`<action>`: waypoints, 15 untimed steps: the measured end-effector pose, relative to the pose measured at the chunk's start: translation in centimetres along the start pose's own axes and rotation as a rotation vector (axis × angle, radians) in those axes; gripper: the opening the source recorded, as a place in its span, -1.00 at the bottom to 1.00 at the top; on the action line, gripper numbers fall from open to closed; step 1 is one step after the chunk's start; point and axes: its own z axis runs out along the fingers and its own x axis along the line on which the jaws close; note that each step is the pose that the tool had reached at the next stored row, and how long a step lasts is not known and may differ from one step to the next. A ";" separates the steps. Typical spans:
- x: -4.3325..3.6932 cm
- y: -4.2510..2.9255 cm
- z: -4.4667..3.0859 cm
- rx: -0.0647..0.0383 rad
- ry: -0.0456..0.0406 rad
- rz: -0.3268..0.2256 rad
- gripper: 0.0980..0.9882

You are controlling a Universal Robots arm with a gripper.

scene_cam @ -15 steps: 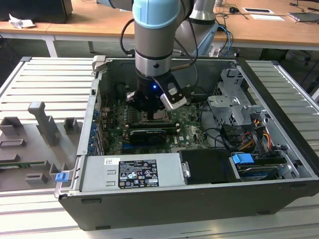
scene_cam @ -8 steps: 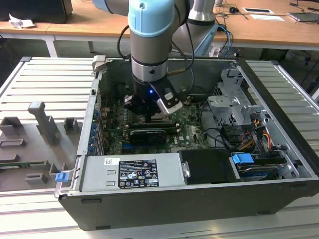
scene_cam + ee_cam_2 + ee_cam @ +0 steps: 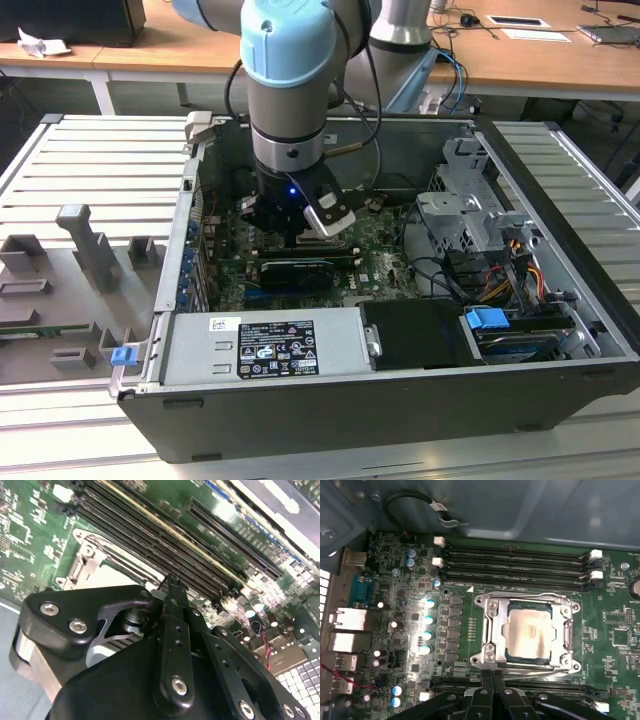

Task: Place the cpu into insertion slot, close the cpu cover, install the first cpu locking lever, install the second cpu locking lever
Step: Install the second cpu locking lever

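Bright, even room light — glare on the motherboard point(image 3: 230, 510) (second wrist view), soft focus nearby.

Exterior view high and oblique over the open computer case point(image 3: 400, 400); both wrist views close above its motherboard point(image 3: 620, 610).

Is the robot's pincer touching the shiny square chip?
Apart. In the first wrist view the pincer ends at the edge of the cpu cover, with the metal frame between it and the cpu.
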 end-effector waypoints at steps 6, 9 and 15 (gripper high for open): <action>0.36 -0.20 0.88 -0.019 -0.0048 0.000 -0.98; 0.41 -0.29 1.15 -0.029 -0.0067 0.000 -0.98; 0.67 -0.47 1.51 -0.059 -0.0120 0.001 -0.98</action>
